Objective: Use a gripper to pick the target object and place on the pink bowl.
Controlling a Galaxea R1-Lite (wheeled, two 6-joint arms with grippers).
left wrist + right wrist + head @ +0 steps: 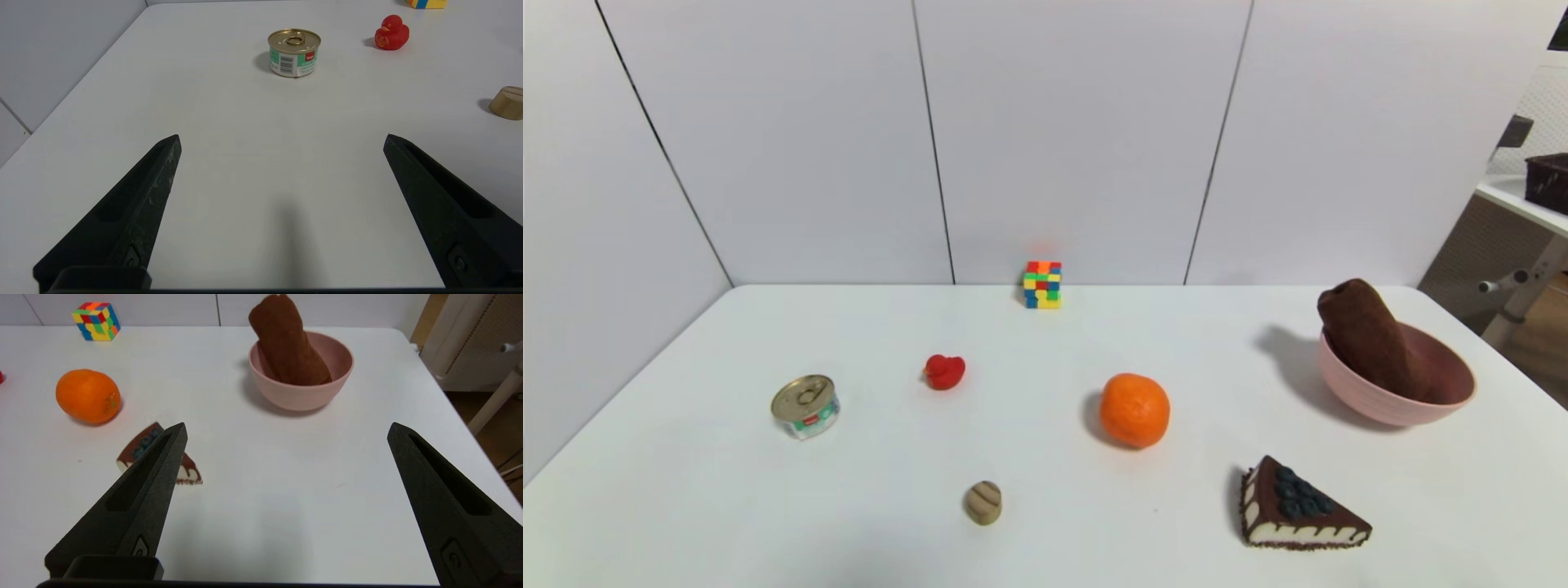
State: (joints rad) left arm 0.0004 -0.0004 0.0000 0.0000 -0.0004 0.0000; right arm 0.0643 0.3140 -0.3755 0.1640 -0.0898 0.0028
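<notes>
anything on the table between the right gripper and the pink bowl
Nothing: in the right wrist view, bare table runs from the open right gripper to the pink bowl.

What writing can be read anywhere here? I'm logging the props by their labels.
Tin can: a red brand patch with white letters, too small to read; a barcode with digits, too small; other green-band print, blurred.
Nothing else bears readable text; the colour cube shows only plain coloured squares.
</notes>
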